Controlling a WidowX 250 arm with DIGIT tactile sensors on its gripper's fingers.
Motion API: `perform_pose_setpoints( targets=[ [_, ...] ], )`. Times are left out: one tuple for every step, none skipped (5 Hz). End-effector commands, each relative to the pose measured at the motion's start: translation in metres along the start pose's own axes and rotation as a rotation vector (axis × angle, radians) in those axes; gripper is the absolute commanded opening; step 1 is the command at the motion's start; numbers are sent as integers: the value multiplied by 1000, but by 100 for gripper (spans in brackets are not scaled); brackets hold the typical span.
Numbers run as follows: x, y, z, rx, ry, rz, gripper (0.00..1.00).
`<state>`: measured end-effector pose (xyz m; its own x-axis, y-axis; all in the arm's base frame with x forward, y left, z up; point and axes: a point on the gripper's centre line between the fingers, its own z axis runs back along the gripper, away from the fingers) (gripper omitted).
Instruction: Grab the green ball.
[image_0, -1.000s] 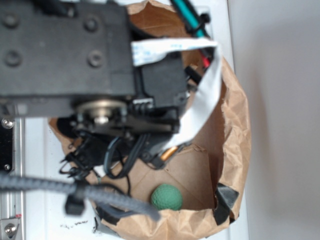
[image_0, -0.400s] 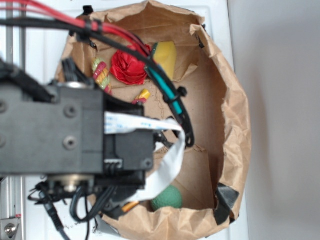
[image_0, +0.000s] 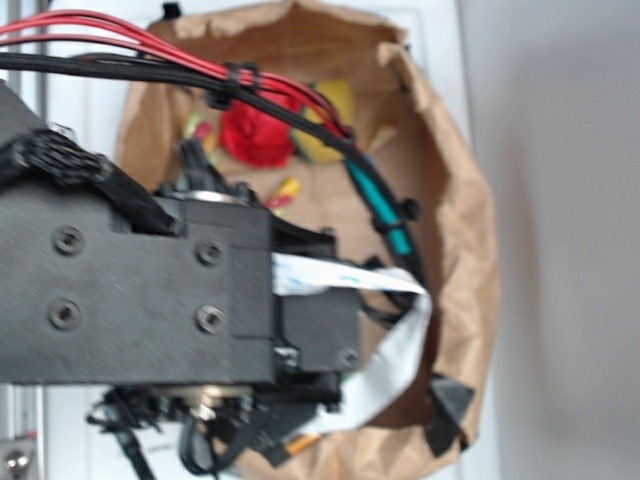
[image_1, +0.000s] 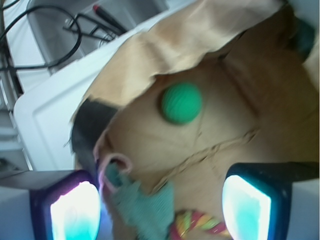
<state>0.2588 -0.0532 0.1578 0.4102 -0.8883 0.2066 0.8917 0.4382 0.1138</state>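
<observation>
The green ball (image_1: 181, 103) lies on the paper bag (image_1: 210, 40) floor near its torn rim — bare brown floor around it; the gripper (image_1: 160, 205) hovers spread wide, empty

the ball (image_1: 181, 103) lies on the floor inside the paper bag (image_0: 470, 260), apart from the gripper (image_1: 160, 200), whose two fingers stand wide to either side. a cloth (image_1: 145, 202) and what may be a fabric flower (image_0: 256, 135) also lie in the bag, the flower at its far end.
</observation>
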Motion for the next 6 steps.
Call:
perform_pose_setpoints(
  targets=[
    [-2, 33, 18, 95, -13, 29, 100],
    [-21, 45, 26, 90, 0, 69, 100],
    [-47, 51, 30, 52, 28, 78, 100],
    [-53, 61, 21, 44, 63, 68, 100],
    [-37, 43, -8, 4, 80, -16, 100],
    [-30, 23, -28, -4, 140, -110, 100]
  ],
)
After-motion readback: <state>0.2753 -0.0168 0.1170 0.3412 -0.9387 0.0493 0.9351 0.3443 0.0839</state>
